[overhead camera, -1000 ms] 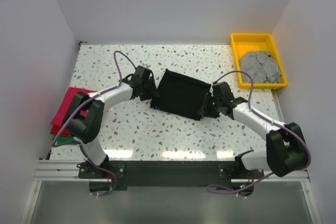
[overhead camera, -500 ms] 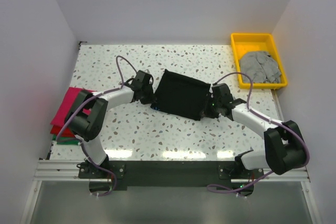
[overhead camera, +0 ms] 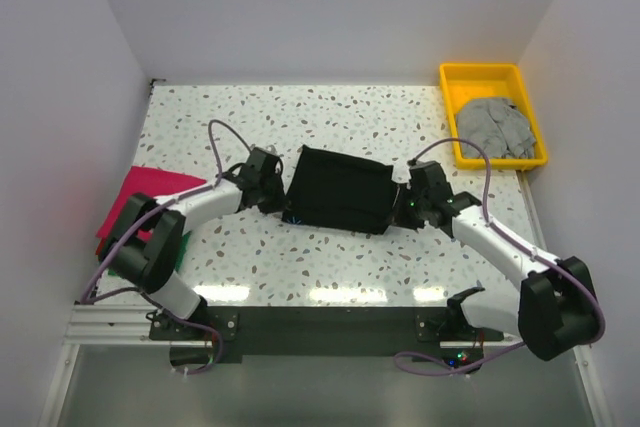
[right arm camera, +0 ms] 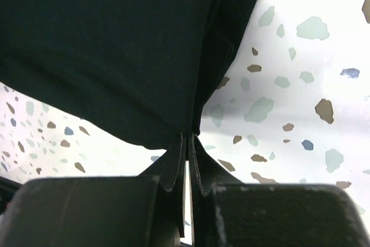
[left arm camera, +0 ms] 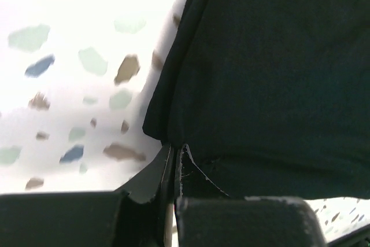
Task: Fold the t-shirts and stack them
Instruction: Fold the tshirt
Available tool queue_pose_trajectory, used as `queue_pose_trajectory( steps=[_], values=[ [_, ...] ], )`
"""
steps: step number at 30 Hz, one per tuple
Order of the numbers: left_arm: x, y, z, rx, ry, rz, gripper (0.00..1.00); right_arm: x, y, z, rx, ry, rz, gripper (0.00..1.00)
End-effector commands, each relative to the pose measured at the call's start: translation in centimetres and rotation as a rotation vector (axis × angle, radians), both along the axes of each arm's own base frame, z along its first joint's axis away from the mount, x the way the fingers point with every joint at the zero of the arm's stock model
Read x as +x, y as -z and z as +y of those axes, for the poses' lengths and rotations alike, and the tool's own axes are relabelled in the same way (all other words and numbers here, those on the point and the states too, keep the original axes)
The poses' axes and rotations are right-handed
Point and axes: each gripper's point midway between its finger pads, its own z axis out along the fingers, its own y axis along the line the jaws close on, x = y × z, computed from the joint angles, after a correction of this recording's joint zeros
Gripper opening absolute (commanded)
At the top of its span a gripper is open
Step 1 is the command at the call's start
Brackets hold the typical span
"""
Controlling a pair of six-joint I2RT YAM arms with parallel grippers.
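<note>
Pinching opposite edges of the black t-shirt [overhead camera: 340, 190] are left fingers [left arm camera: 153, 177] and right fingers [right arm camera: 171, 169].

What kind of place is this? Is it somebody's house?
Probably a robot test booth, not a house: bare white walls box in a speckled table, and a left arm and right arm bolted at its near edge hold a black t-shirt.

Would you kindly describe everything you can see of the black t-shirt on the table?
The black t-shirt is matte, soft cloth with a small blue mark at its near left corner, folded into a rough rectangle with layered edges. It lies in the middle of the table, slightly skewed. The left gripper is shut on its near left corner and the right gripper is shut on its near right corner. Nothing else touches it.
</note>
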Motion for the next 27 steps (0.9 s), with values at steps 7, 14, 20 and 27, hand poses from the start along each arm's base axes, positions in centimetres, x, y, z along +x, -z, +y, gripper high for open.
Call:
queue_pose_trajectory(
  steps=[7,14,20,27],
  values=[
    [-4.3,-0.6,2.4,-0.011,-0.041,-0.013,0.00,-4.3,1.0,-0.8,0.000,-0.083,0.060,0.00],
    [-6.0,-0.7,1.8,-0.042,0.005,-0.025,0.19,-6.1,1.1,-0.7,0.050,-0.088,0.065,0.24],
    [-4.5,-4.5,2.7,0.015,0.012,-0.120,0.49,-7.2,-0.3,0.0,0.142,-0.067,0.013,0.31],
    [-3.0,-8.3,0.4,-0.045,0.082,-0.192,0.52,-7.6,0.2,1.9,0.162,-0.099,-0.026,0.31]
  ],
)
